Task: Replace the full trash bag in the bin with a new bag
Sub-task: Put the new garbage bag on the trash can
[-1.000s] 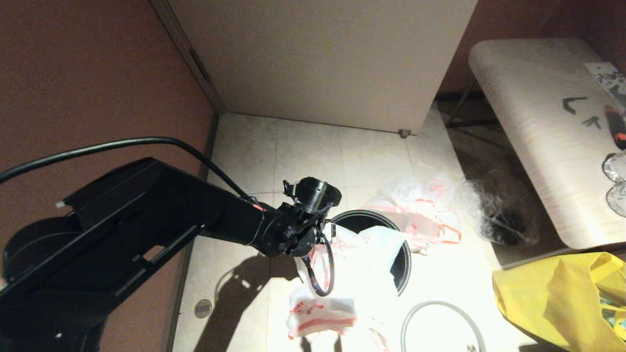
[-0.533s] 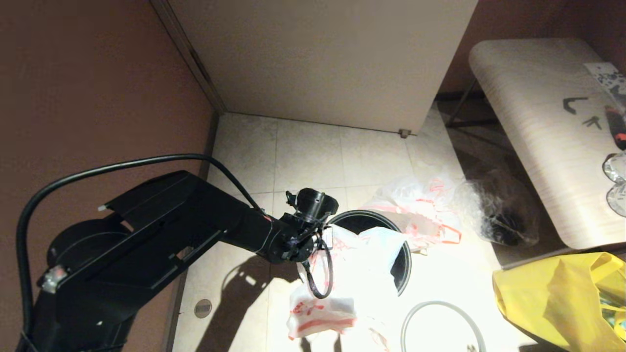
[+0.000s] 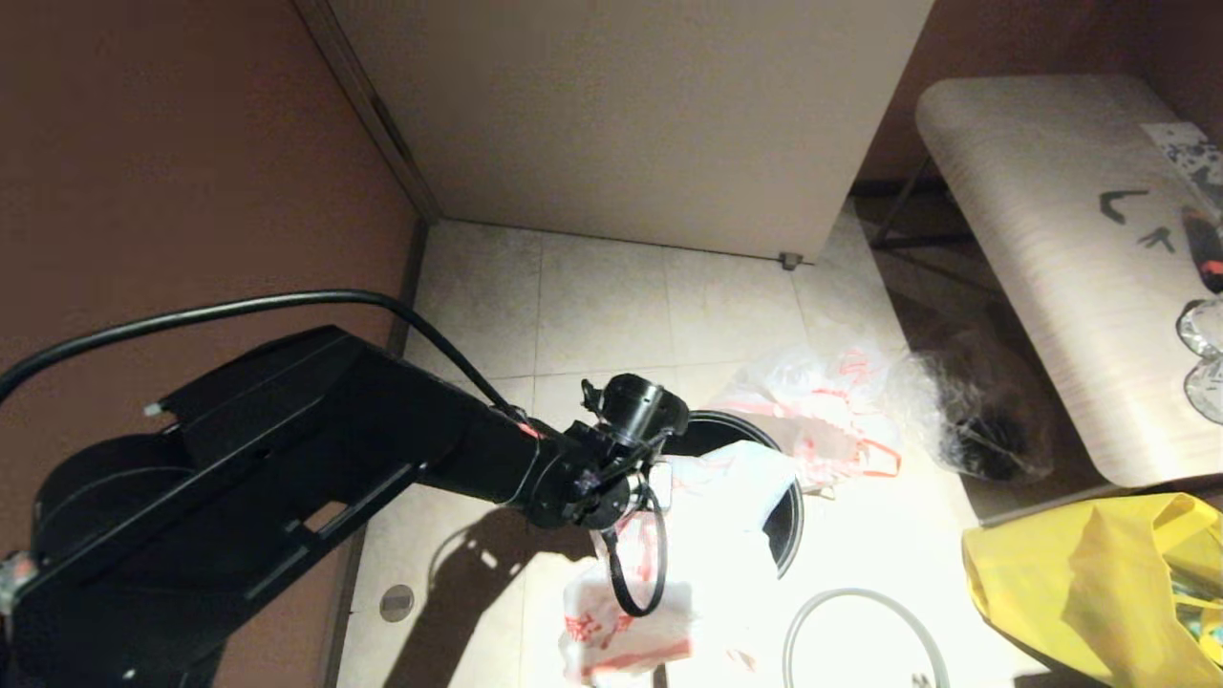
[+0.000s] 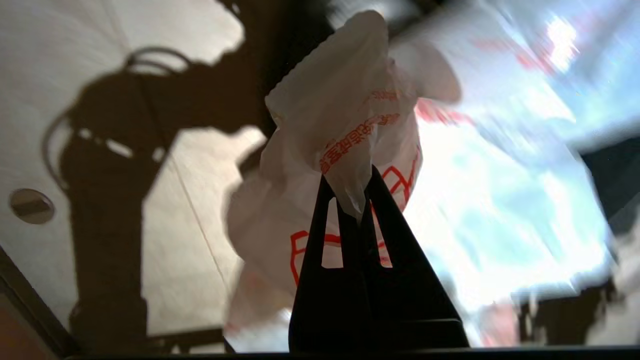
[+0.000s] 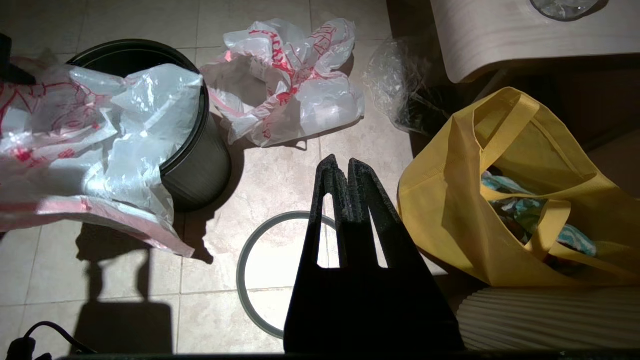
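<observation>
Over the near rim of the bin (image 3: 785, 521), the left gripper (image 4: 356, 197) has its fingers pinched tight on a bunched fold of the new bag (image 3: 712, 535), lifting the film so it can be opened across the mouth. Most of the bag drapes over the bin's near side and trails onto the floor tiles. The full trash bag (image 5: 292, 82) lies on the floor just beyond the bin, out of the way. The grey rim ring (image 5: 250, 270) waits on the tiles nearby, under the right gripper (image 5: 342, 172), which hangs closed and empty.
</observation>
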